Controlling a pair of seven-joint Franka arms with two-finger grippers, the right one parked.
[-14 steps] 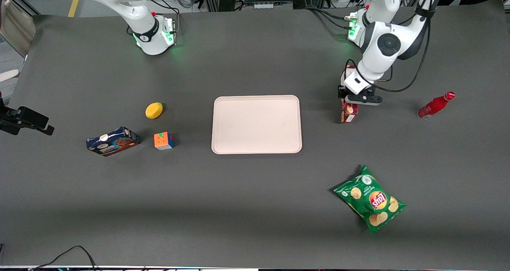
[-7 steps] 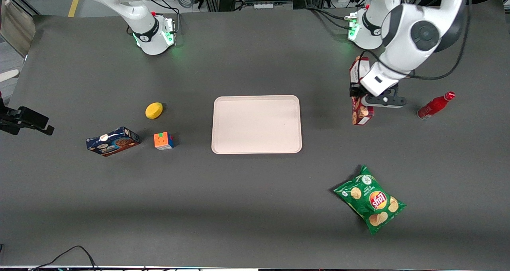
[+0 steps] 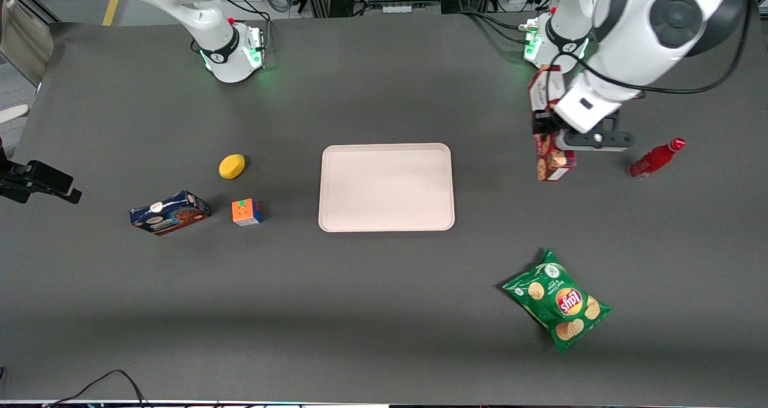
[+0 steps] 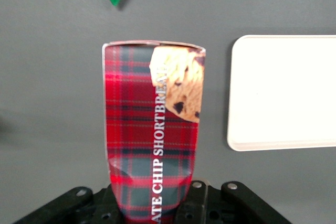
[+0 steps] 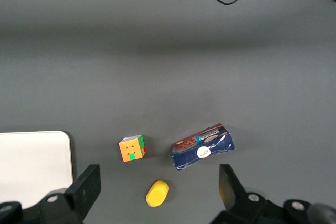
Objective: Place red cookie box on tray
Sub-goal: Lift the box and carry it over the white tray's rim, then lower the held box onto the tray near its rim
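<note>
One gap matters now: the box (image 3: pixel 553 150) hangs in the air above the worktop at the working arm's end, and the tray (image 3: pixel 386 187) lies flat at the worktop's middle, well apart from it toward the parked arm's end. The gripper (image 3: pixel 549 133) pinches the box across its narrow sides near mid-length, so the box's long axis runs out ahead of the claw, roughly parallel to the tray's short edges. My judgement: the carry must go sideways toward the tray before any lowering. The box reads "CHIP SHORTBREAD" on red plaid; the green bag (image 3: pixel 557 300) near the worktop's front edge says "Lay's".
</note>
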